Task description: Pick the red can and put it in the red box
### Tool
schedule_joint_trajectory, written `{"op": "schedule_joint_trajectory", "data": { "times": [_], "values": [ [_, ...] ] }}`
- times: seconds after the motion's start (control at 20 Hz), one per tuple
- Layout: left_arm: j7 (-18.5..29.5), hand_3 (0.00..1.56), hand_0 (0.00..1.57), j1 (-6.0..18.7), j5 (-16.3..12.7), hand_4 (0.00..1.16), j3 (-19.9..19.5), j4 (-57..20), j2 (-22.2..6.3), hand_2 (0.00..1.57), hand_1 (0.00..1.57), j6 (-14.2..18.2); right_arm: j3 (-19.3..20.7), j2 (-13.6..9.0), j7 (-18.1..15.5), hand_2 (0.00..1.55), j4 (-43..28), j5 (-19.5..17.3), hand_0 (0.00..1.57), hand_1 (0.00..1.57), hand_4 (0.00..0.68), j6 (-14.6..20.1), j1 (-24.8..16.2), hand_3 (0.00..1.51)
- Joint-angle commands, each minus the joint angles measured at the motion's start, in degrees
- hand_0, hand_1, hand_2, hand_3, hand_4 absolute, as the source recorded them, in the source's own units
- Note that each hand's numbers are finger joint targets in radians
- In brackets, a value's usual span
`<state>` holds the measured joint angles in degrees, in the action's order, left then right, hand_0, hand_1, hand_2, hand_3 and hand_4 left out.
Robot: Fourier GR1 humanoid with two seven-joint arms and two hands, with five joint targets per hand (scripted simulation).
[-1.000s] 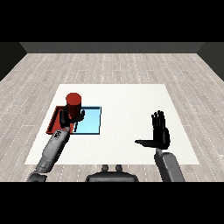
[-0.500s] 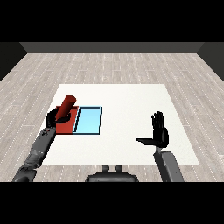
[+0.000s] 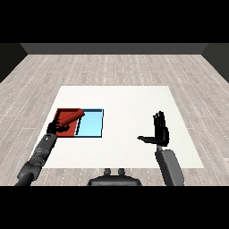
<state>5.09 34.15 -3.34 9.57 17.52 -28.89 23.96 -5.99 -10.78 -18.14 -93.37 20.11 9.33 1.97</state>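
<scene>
A: Left hand (image 3: 54, 127) curled round red can (image 3: 70, 118); can tilts, long axis running up-right from the fingers, over red tray (image 3: 62, 112).
B: Touching tray? Unclear. Right hand (image 3: 160, 133) splayed, well apart.

Bare table (image 3: 129, 103) all around the adjoining trays (image 3: 91, 134).

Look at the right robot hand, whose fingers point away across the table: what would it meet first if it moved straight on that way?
Nothing, as far as this view shows: ahead of the right robot hand lies only bare white table, though depth is hard to judge.
</scene>
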Motion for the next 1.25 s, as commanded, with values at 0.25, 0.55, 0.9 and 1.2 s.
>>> {"op": "schedule_joint_trajectory", "data": {
  "times": [0.25, 0.55, 0.9, 1.2],
  "values": [
    [-0.8, 0.00, 0.00, 6.1, 5.5, 0.00, 3.6, -12.7, 0.9, 0.00, 0.00, -10.3, 0.7, 1.8, -3.8, 0.00, 7.0, -0.6, 0.00, 0.00, 0.000, -1.5, 4.9, 0.00],
    [12.5, 0.00, 0.00, 6.4, -6.9, 0.00, -9.6, -6.1, -2.3, 0.00, 0.00, -9.4, 1.1, 1.6, -4.6, 0.00, 6.1, 0.4, 0.00, 0.00, 0.000, -3.2, 3.3, 0.00],
    [32.3, 0.00, 0.00, 5.7, -21.2, 0.00, -20.8, 8.7, 7.4, 0.00, 0.00, -26.5, 1.1, -0.1, -4.0, 0.00, 5.0, 0.9, 0.00, 0.00, 0.000, -5.3, 2.0, 0.00],
    [38.9, 0.00, 0.00, -3.8, -22.2, 0.00, -16.8, 23.3, 16.3, 0.00, 0.00, -31.4, -0.1, 0.2, -6.8, 0.00, 6.9, -1.3, 0.00, 0.00, 0.000, -6.1, 1.3, 0.00]
  ]
}}
